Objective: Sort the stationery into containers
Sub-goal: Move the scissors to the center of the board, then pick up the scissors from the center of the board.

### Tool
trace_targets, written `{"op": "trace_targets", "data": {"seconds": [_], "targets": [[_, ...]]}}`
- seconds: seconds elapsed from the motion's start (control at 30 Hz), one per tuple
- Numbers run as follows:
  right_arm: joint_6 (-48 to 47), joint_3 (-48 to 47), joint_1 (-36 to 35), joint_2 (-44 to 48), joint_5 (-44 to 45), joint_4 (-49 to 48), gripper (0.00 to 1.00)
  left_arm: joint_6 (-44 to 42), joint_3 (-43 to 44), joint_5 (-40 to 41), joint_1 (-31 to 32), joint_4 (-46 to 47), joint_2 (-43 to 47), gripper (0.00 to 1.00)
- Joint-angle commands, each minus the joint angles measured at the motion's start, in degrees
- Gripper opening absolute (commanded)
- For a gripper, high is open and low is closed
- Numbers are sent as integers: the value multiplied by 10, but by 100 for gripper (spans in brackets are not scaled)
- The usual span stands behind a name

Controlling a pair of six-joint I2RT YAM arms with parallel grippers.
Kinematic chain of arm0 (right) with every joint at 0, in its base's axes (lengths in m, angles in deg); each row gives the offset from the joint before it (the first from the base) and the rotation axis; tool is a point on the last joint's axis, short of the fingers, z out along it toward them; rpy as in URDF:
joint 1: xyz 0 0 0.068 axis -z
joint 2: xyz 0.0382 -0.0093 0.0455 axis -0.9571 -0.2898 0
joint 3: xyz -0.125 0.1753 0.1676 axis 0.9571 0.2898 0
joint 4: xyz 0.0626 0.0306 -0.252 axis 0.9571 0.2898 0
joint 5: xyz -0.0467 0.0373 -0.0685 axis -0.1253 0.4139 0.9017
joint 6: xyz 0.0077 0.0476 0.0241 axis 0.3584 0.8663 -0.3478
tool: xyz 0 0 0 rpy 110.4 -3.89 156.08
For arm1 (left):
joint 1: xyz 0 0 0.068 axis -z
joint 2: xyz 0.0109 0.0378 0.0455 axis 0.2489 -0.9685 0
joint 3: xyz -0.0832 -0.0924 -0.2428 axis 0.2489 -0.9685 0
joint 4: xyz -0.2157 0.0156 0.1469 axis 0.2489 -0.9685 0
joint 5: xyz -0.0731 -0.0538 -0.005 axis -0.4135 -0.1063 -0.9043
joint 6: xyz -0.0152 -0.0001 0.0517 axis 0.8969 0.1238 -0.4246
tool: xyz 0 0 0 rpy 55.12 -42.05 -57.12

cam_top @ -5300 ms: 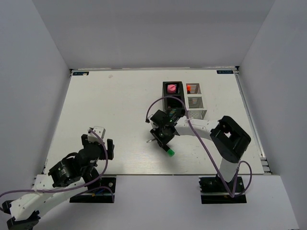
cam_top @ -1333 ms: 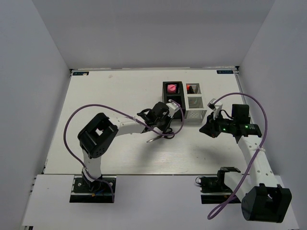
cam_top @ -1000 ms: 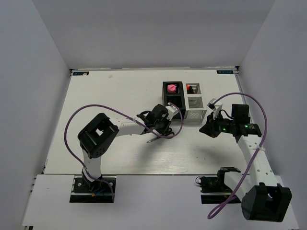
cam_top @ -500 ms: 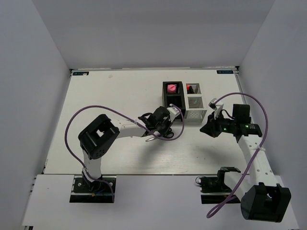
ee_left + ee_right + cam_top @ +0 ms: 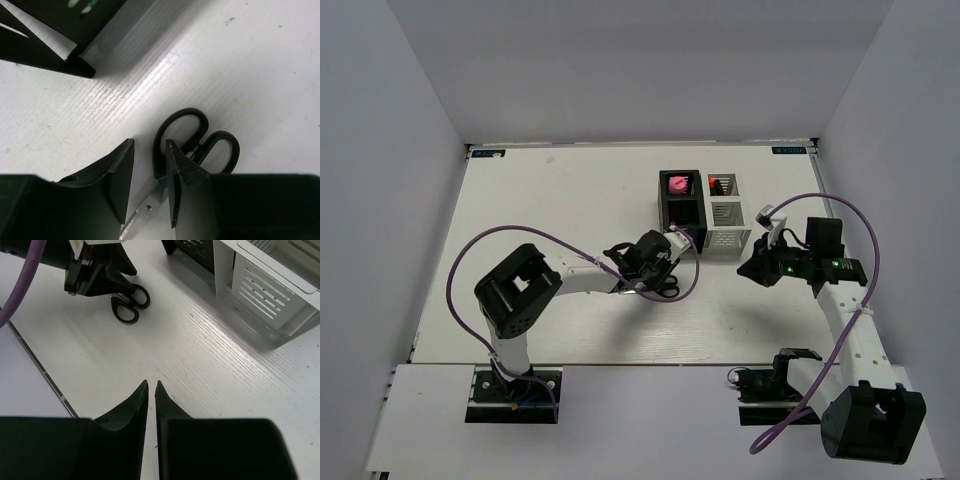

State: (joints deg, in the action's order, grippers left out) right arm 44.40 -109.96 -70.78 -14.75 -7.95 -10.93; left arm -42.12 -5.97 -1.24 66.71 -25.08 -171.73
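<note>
one piece looks left to sort: the scissors, lying flat on the table just near of the black organizer. the left gripper sits low over them, jaws apart astride the blades, not squeezing. a pink item already stands in the black organizer's far cell and something reddish in the white organizer, so i judge the job nearly finished. the right gripper hovers closed and empty. the scissors' long axis runs roughly left-right, loops pointing right, blades hidden under the left gripper.
</note>
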Motion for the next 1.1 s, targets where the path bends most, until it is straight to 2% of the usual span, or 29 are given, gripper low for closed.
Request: {"op": "trace_targets", "data": {"seconds": [0.0, 0.27, 0.37, 0.4, 0.47, 0.6, 0.63, 0.67, 0.7, 0.77, 0.8, 0.83, 0.87, 0.9, 1.0, 1.07], "targets": [[-7, -14, 4, 4, -17, 1, 13, -16, 10, 14, 7, -27, 32, 43], [-5, -14, 12, 6, -23, 3, 15, -9, 7, -6, 5, -44, 2, 43], [-6, -15, 16, 8, -24, 4, 15, -2, 2, -17, 3, -49, -12, 29], [-6, -15, 17, 10, -25, 4, 15, 2, 0, -22, 3, -49, -12, 15], [-5, -15, 18, 11, -27, 5, 15, 10, -5, -32, 4, -48, -11, 2], [-7, -15, 21, 10, -33, 6, 16, 31, -23, -46, 6, -40, 30, 0], [-7, -14, 21, 11, -33, 6, 21, 36, -19, -46, 10, -40, 54, 0], [-8, -13, 20, 10, -36, 7, 32, 38, -14, -46, 11, -49, 68, 0], [-9, -13, 20, 9, -38, 6, 53, 39, -6, -46, 11, -54, 88, 0], [-12, -15, 20, 6, -43, 10, 56, 35, 43, -60, 12, -77, 122, 0], [-12, -16, 20, 5, -46, 12, 52, 35, 58, -65, 11, -83, 143, 0], [-15, -16, 20, 5, -46, 14, 42, 35, 107, -70, 10, -85, 146, 0], [-17, -17, 20, 5, -46, 17, 27, 46, 125, -76, 6, -88, 149, 0], [-17, -17, 22, 4, -46, 17, 0, 53, 162, -86, -9, -89, 151, 0], [-11, -15, 22, 8, -38, 13, 0, 100, 238, -150, -38, -58, 140, 0], [33, -8, 25, 18, 5, -14, 47, 136, 291, -171, -54, -30, 113, 0]]}}
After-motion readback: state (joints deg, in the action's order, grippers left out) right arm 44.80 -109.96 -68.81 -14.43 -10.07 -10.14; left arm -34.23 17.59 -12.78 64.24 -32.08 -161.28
